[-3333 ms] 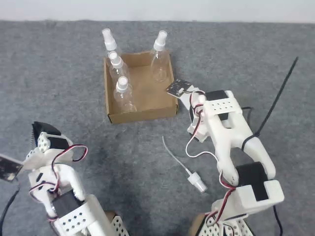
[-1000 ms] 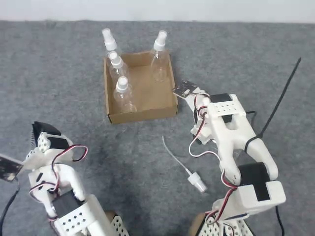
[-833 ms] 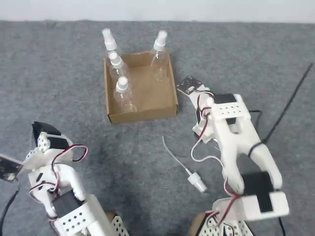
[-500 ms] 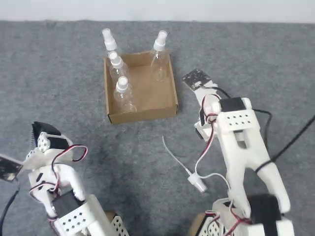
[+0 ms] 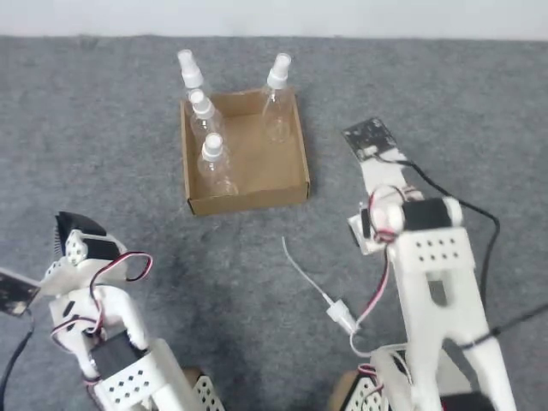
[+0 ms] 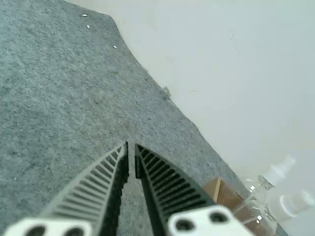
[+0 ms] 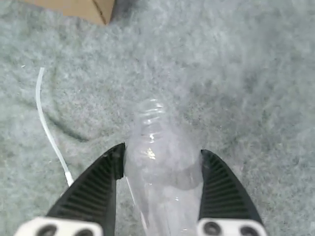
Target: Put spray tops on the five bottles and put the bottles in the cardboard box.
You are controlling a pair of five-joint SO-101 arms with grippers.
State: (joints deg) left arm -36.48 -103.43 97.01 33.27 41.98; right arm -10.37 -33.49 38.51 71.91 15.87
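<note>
right gripper (image 7: 162, 150), partly open, clamps the capless bottle (image 7: 155, 123); hold its neck steady beyond the tips for the nearby spray top (image 5: 342, 314).

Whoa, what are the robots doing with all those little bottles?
The right claw is gripping a bottle that has no top yet. Its spray top, with a long thin tube, lies on the grey mat close by. Four topped bottles stand at the cardboard box. The left claw is shut and holds nothing.
</note>
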